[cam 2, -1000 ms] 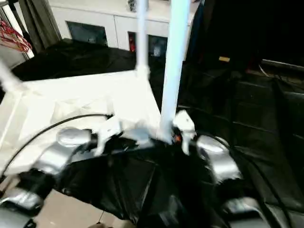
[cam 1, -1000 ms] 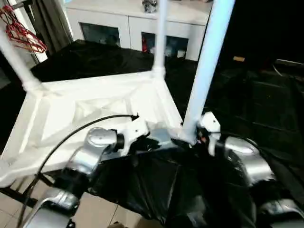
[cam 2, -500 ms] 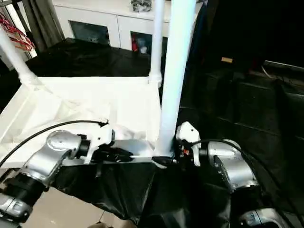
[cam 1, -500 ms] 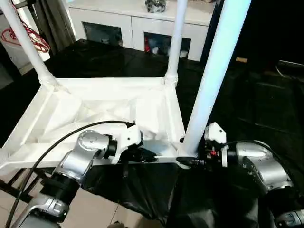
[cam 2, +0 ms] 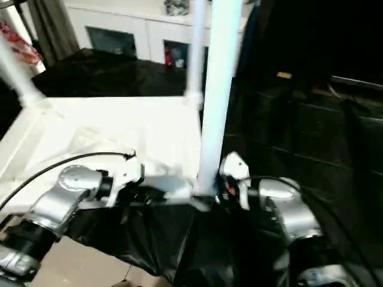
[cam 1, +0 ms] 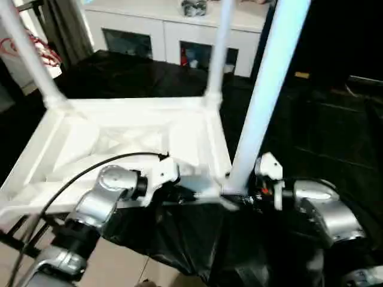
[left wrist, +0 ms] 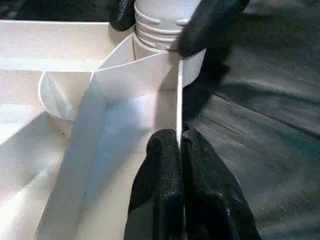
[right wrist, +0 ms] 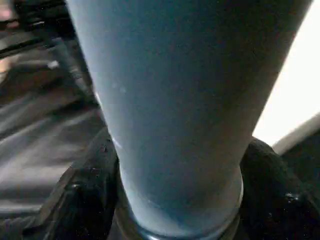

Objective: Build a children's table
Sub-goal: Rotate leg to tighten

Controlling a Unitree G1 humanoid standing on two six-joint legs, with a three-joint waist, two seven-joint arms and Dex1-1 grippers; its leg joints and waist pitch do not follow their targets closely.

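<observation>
The white tabletop (cam 1: 119, 134) lies upside down on black cloth, its X-ribs facing up. Three white tube legs stand in its corner sockets: a near-right leg (cam 1: 263, 89), a far leg (cam 1: 218, 48) and a far-left leg (cam 1: 30, 60). My left gripper (left wrist: 180, 137) is shut on the tabletop's thin near rim, close to the near-right socket (left wrist: 165, 35). Around the base of that near-right leg, my right gripper (cam 1: 239, 196) has one black finger (right wrist: 85, 200) on each side, pressed against the tube.
A white glass-door cabinet (cam 1: 155, 30) stands behind. Black cloth (cam 1: 323, 131) covers the work surface and drapes over its near edge. Red hangers (cam 1: 42, 51) hang at the far left. A black cable (cam 1: 72, 179) loops over my left forearm. Tiled floor (cam 1: 125, 263) shows below.
My right gripper's fingers have closed in around the near-right leg's base. The left gripper keeps its hold on the rim. The camera has shifted a little.
</observation>
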